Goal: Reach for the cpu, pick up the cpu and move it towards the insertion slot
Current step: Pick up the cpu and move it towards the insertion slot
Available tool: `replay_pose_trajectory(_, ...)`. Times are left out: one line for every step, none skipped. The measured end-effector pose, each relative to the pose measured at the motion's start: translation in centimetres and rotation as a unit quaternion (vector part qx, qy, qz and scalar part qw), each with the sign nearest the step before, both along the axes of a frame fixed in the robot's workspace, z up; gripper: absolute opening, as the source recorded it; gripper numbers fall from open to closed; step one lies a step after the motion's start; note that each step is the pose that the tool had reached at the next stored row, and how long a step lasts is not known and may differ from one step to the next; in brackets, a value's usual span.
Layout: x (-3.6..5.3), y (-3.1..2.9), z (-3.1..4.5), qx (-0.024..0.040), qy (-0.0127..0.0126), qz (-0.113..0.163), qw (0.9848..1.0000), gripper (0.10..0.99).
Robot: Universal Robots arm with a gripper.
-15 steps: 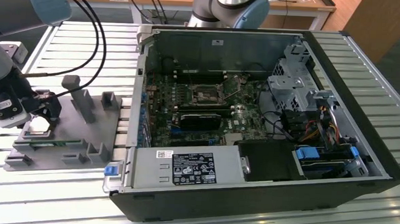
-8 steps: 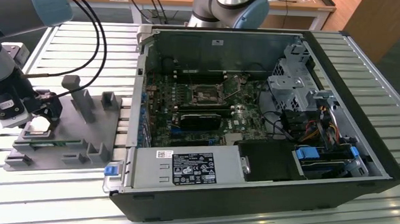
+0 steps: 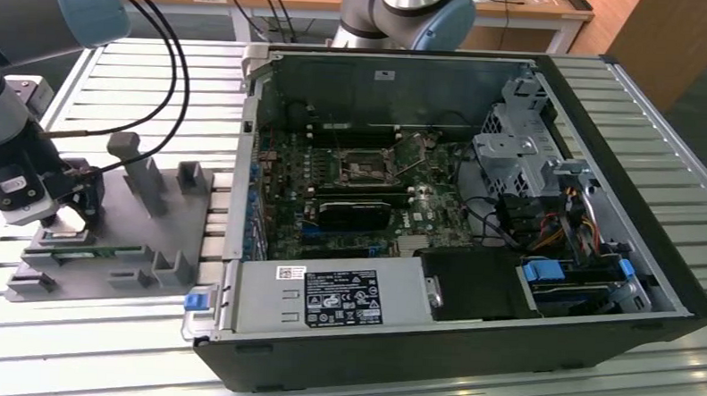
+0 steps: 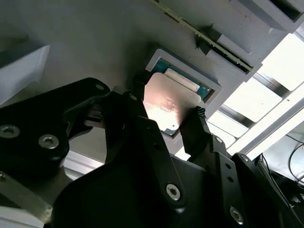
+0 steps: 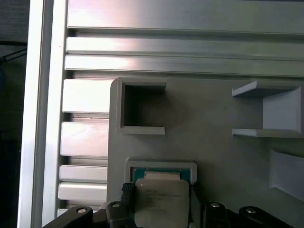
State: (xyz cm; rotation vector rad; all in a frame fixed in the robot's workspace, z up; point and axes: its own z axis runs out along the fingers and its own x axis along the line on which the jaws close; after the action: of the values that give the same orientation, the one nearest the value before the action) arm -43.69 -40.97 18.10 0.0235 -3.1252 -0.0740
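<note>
My hand [image 3: 66,228] is just starting to close on the cpu [image 4: 165,100], with my black fingers [image 4: 197,130] on two sides of it. The cpu is sitting in its pale square pocket [image 5: 161,166] in the grey holder [image 3: 149,234]. It is resting in there, not hanging just above. The holder is lying on the silver slatted surface [image 3: 156,73], at the exterior view's left. The insertion slot [image 3: 362,168] is sitting well apart from my hand, on the motherboard [image 3: 431,210] inside the open computer case [image 3: 442,363]. A long thin green stick [image 3: 79,256] is lying in the holder just beside my hand.
</note>
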Motion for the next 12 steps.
replay_pose_trajectory(0.00, 0.00, 0.00, 0.0000, -0.0001, 0.000, 1.0000, 0.557)
replay_pose_trajectory(0.00, 0.00, -0.01, 0.0001, -0.0001, 0.000, 1.0000, 0.545)
replay_pose_trajectory(0.00, 0.00, -0.01, 0.0001, -0.0001, 0.000, 1.0000, 0.545)
replay_pose_trajectory(0.00, 0.00, -0.01, 0.0001, -0.0002, 0.000, 1.0000, 0.545)
replay_pose_trajectory(0.00, 0.00, 0.01, 0.0001, -0.0003, 0.000, 1.0000, 0.545)
replay_pose_trajectory(0.01, 0.00, 0.08, 0.0002, -0.0004, 0.000, 1.0000, 0.545)
replay_pose_trajectory(0.01, 0.00, 0.21, 0.0002, -0.0004, 0.000, 1.0000, 0.545)
replay_pose_trajectory(0.00, 0.00, 0.40, 0.0001, -0.0002, 0.000, 1.0000, 0.545)
replay_pose_trajectory(0.00, 0.00, 0.56, 0.0001, -0.0002, -0.001, 1.0000, 0.545)
replay_pose_trajectory(0.00, 0.00, 0.70, 0.0001, -0.0002, -0.001, 1.0000, 0.545)
replay_pose_trajectory(0.00, 0.00, 0.86, 0.0001, -0.0002, -0.001, 1.0000, 0.545)
replay_pose_trajectory(0.00, 0.00, 1.06, 0.0001, -0.0001, -0.001, 1.0000, 0.545)
